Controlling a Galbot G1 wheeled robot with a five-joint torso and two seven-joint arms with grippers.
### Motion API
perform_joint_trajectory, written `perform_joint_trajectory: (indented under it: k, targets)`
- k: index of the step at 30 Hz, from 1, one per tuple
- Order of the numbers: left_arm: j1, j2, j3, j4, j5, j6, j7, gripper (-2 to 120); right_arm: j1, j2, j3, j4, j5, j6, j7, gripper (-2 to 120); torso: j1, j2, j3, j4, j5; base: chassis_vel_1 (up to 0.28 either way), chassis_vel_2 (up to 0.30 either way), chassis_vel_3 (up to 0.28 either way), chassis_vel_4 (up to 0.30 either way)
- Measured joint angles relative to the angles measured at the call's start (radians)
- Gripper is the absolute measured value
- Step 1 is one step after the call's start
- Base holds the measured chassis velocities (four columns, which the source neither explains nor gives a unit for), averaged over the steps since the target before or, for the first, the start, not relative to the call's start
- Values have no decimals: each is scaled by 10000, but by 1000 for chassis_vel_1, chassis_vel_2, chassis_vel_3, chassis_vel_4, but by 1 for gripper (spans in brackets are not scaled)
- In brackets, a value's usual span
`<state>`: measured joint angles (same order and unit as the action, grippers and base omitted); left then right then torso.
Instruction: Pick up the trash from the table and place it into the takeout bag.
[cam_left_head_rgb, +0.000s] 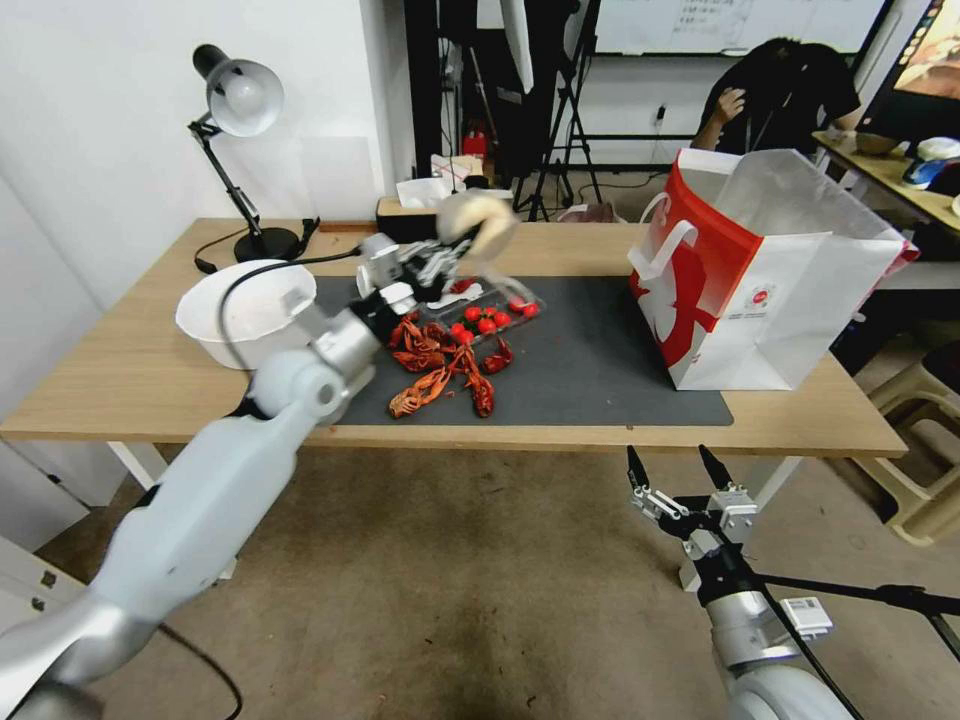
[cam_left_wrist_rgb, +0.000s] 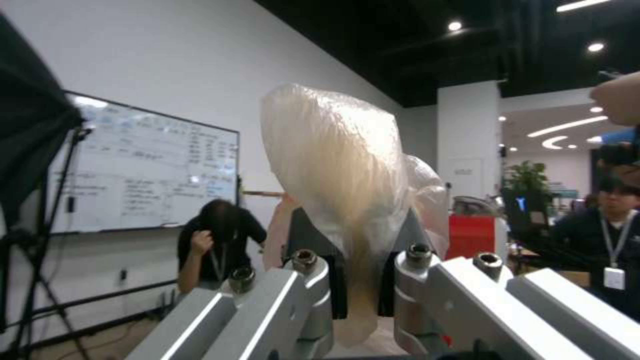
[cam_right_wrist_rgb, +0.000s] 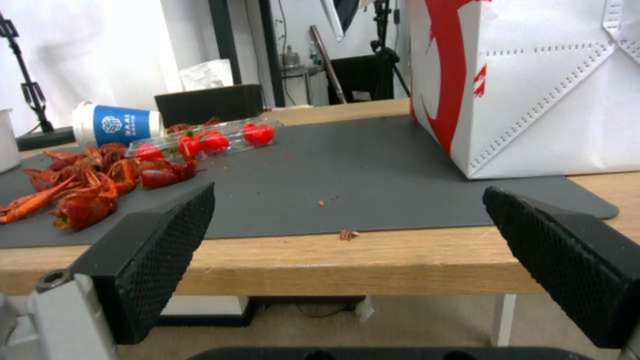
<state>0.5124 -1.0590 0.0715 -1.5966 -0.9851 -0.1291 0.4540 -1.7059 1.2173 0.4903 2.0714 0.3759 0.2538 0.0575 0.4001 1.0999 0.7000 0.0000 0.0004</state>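
My left gripper (cam_left_head_rgb: 455, 250) is shut on a plastic-wrapped pale ball (cam_left_head_rgb: 480, 222), held above the back of the dark mat (cam_left_head_rgb: 600, 360). In the left wrist view the ball (cam_left_wrist_rgb: 340, 165) bulges up between the fingers (cam_left_wrist_rgb: 310, 280). Red crayfish shells (cam_left_head_rgb: 440, 370) lie on the mat beside a clear tray of red fruit (cam_left_head_rgb: 490, 315). A blue-and-white paper cup (cam_right_wrist_rgb: 117, 125) lies on its side behind them. The takeout bag (cam_left_head_rgb: 770, 270) stands open at the table's right end. My right gripper (cam_left_head_rgb: 680, 470) is held open in front of the table's (cam_left_head_rgb: 150, 340) front edge.
A white bowl (cam_left_head_rgb: 245, 310) sits at the left of the table, with a desk lamp (cam_left_head_rgb: 240, 100) behind it. A dark box (cam_right_wrist_rgb: 210, 102) stands at the back edge. Small crumbs (cam_right_wrist_rgb: 347, 233) lie near the front edge. A person sits behind the bag.
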Motion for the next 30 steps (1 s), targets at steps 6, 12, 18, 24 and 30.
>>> perform_joint_trajectory:
  k: [6,12,18,24,30]
  targets:
    - [-1634,-782,1084,999,-63,-8,157,5,0,112,-25,18,-51,17,-19,100,0,0,0,0,-1,0,0,0,0]
    - [-3633,-1845,2424,2754,-100,-175,428,5,-5,193,-8,-24,-80,120,-66,100,0,0,0,-4,-1,0,0,0,0]
    - [-5022,-3132,3503,4565,-199,-349,711,5,-16,352,12,-146,-146,240,-135,100,0,0,0,1,-1,0,0,0,0]
    - [-5499,-4086,3719,5552,-105,-464,714,5,-87,378,74,-220,-142,332,-176,100,0,1,0,0,-1,0,0,0,0]
    - [-5972,-4870,3905,6501,108,-533,680,5,-108,357,168,-286,-62,400,-215,100,-1,1,-1,-5,0,0,0,0,0]
